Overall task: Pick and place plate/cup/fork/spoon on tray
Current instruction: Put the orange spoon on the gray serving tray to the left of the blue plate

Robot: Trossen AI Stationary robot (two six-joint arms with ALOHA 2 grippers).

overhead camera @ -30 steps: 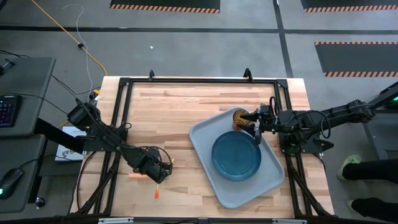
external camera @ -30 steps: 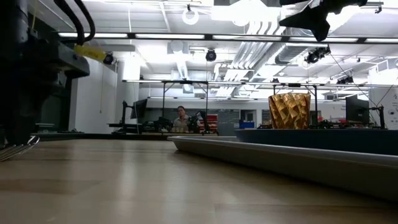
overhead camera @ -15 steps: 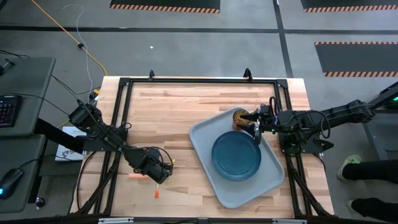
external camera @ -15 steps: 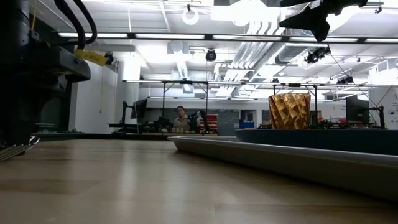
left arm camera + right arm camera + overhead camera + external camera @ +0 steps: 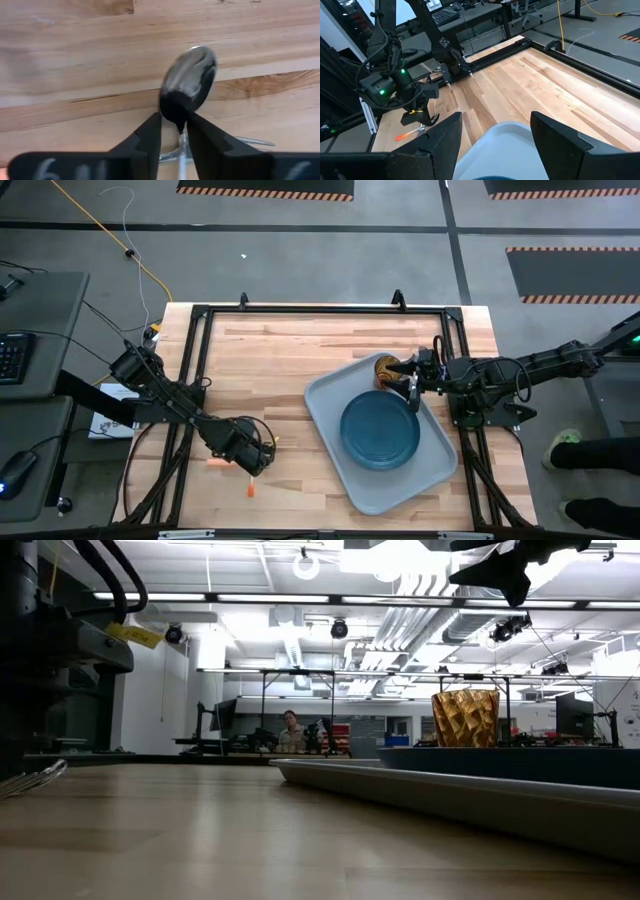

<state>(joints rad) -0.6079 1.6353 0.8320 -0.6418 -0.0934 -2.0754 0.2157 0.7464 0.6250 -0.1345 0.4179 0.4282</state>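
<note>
Spoon (image 5: 189,82) has its neck between the closing left hand (image 5: 174,131) fingers, not yet pinched, silver bowl sticking out past the fingertips, over bare wood of the worktop (image 5: 290,350). In the high view the left hand (image 5: 250,462) sits near the front-left part of the worktop, well apart from the tray (image 5: 330,395). Cannot tell from the frames whether the spoon is lifted clear or touching the wood.

Fork (image 5: 250,491): orange handle end shows just left of the left hand in the high view; a second orange bit lies just in front of that hand, the end of the spoon's handle. Silver tines (image 5: 35,778) rest on the worktop at the left edge of the low view; tines also show behind the left fingers in the left wrist view (image 5: 250,142).

Plate (image 5: 380,430) lies flat inside the tray, roughly centred. Cup (image 5: 385,370) stands upright in the tray's far corner, just beside the plate; amber faceted body clear in the low view (image 5: 465,718).

Tray lies angled on the right half of the worktop.

Right hand (image 5: 411,383) hovers above the tray's far corner next to the cup, fingers spread, grasping nothing; wide gap between fingers (image 5: 560,137) in the right wrist view, tray rim (image 5: 507,131) below.

A person (image 5: 292,730) stands far off in the room behind.
</note>
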